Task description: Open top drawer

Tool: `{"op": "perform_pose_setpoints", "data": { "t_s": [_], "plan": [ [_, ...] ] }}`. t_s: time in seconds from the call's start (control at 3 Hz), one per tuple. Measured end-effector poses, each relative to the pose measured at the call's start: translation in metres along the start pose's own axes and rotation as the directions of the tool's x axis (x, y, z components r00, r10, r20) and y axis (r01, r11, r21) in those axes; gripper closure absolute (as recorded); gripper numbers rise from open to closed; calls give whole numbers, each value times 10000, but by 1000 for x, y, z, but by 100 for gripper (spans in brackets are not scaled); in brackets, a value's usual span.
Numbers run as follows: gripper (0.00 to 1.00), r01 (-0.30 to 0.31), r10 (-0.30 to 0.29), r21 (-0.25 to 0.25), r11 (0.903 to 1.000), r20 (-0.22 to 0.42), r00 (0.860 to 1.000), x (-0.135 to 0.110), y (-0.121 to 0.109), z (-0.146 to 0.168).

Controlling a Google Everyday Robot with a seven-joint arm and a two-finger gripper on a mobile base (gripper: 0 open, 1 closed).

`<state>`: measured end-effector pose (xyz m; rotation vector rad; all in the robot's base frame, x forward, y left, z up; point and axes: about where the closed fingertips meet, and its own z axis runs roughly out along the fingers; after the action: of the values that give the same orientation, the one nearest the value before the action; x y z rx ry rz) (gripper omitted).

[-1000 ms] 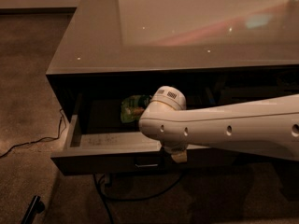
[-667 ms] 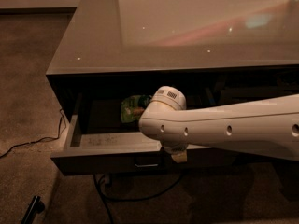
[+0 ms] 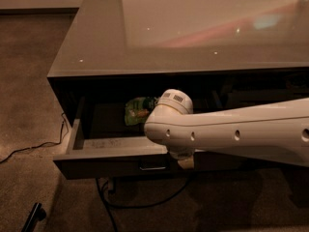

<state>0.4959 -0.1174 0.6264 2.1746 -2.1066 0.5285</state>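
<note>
Now, top drawer (image 3: 99, 167): stands partly out of the cabinet, left of centre in the lower half of the frame.
Drawer axis: long side runs left to right across the frame; the front faces the lower edge.
Handle (image 3: 152, 167): small loop at the middle of the dark front.
Drawer inside: grey floor in view, with a green packet (image 3: 139, 110) lying toward the back.
Gripper (image 3: 186, 162): only a pale tip shows under the white arm (image 3: 231, 134), low at centre, just right of the handle and seemingly against the drawer front.
Claw state: hidden by the arm; spread wide; cannot tell whether it holds anything.
Cabinet top (image 3: 193, 33): glossy, filling the upper frame, with reflected lights.
Floor (image 3: 29, 81): brownish carpet; a dark cable (image 3: 29, 148) trails at the left.
</note>
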Motion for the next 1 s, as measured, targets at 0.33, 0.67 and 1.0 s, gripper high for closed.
{"op": "perform_pose_setpoints", "data": {
  "t_s": [0.33, 0.67, 1.0],
  "plan": [
    [0, 0, 0, 0, 10000, 0, 10000, 0, 0, 0],
    [0, 108, -108, 51, 9999, 7, 9999, 0, 6, 0],
    [0, 138, -139, -60, 9999, -227, 9996, 4, 27, 2]
  ]
}}
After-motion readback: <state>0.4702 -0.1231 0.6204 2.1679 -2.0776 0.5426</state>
